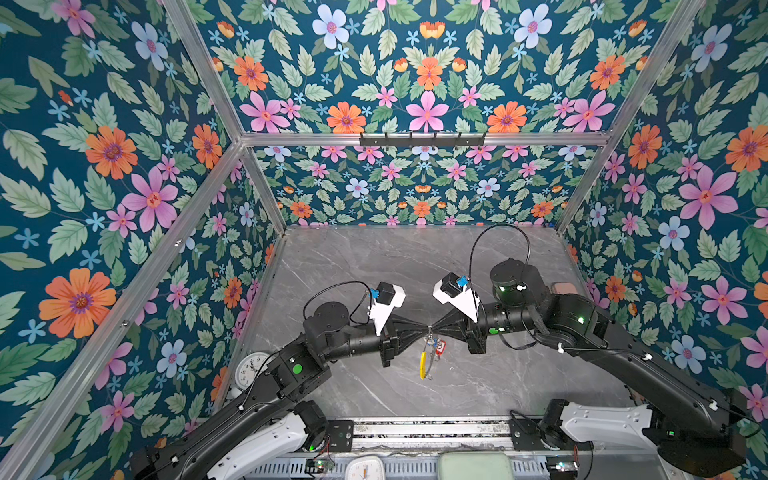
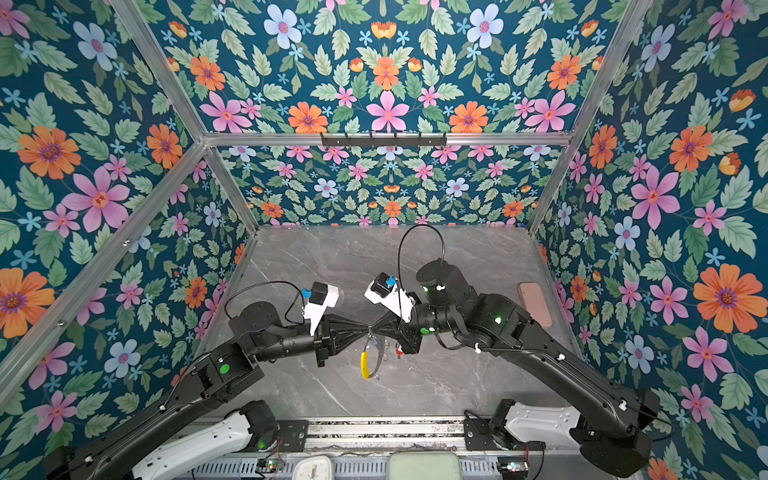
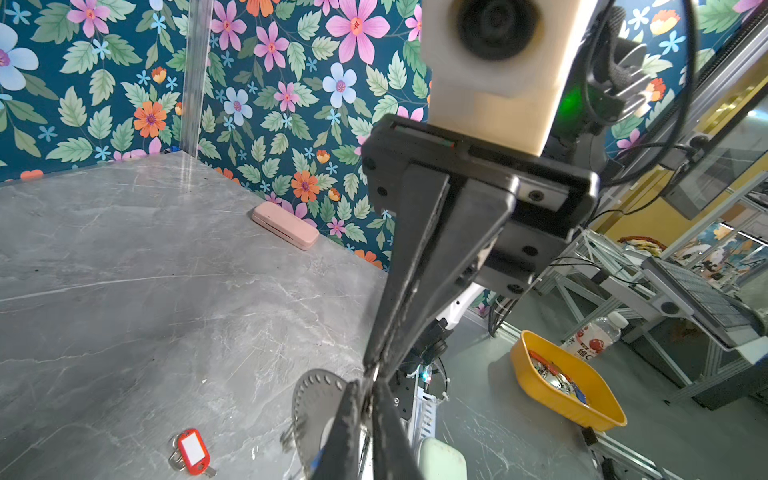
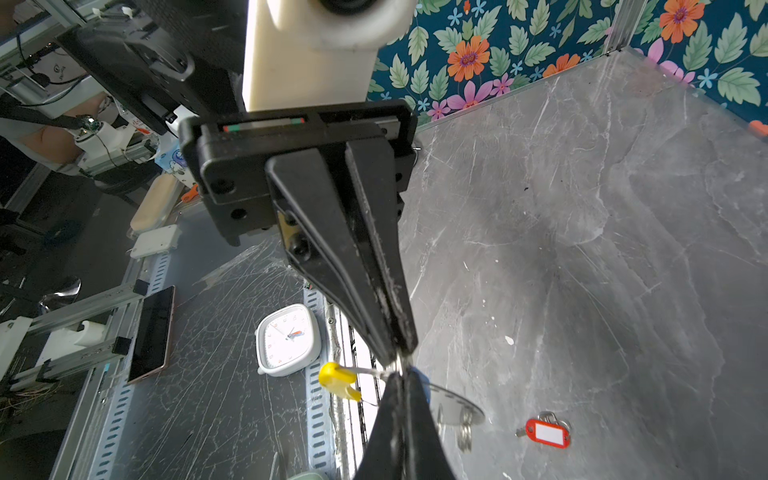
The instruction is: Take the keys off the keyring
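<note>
Left gripper [image 1: 424,331] and right gripper [image 1: 434,331], both clenched, are pinching the keyring [image 1: 423,365] tip to tip above the table [image 1: 374,270]. The red key [image 3: 192,451] is lying freed below, and the blue key [image 2: 377,343] is apparently not yet off.

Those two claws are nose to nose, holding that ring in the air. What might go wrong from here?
1. The left gripper and right gripper pinch tip to tip on thin metal atop the keyring. If they pull apart, one may slip and drop it onto the table.
2. The blue-tagged key sits right against the tips, so it could snag instead of sliding off.
</note>
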You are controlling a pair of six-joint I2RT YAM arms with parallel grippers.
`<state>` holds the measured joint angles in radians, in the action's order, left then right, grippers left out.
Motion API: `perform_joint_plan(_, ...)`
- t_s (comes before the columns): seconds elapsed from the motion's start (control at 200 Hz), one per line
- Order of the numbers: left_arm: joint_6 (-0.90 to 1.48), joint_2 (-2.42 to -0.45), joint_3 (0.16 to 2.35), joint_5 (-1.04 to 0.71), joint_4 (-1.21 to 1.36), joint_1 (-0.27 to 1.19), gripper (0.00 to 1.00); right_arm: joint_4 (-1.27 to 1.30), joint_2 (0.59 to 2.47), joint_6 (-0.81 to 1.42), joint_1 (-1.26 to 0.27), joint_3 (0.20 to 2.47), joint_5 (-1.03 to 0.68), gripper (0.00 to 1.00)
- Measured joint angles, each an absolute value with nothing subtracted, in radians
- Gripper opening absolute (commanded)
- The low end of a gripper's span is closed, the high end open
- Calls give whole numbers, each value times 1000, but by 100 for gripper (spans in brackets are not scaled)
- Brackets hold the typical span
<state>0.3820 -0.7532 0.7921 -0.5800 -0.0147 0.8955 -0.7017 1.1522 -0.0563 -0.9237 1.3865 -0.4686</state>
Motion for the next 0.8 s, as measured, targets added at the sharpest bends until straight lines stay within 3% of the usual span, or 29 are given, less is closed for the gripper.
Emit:
perform_joint_plan(0.125, 397, -747, 753, -582, 49, 894, 0, -652, 1131, -46, -923, 1343, -463, 0)
perform_joint_plan(0.255, 421, -735, 705, -573, 138, 894, 0, -542, 1072, -2, -924, 1254, -440, 28)
perform_joint_plan(0.415, 446, -694, 632, -529, 268, 894, 0, -245, 913, 73, -925, 1044, -384, 41)
perform_joint_plan(0.57, 468, -676, 579, -490, 417, 894, 0, 22, 844, 185, -925, 897, -337, 44)
perform_joint_plan(0.8, 495, -682, 513, -440, 620, 894, 0, 262, 917, 330, -924, 856, -378, 41)
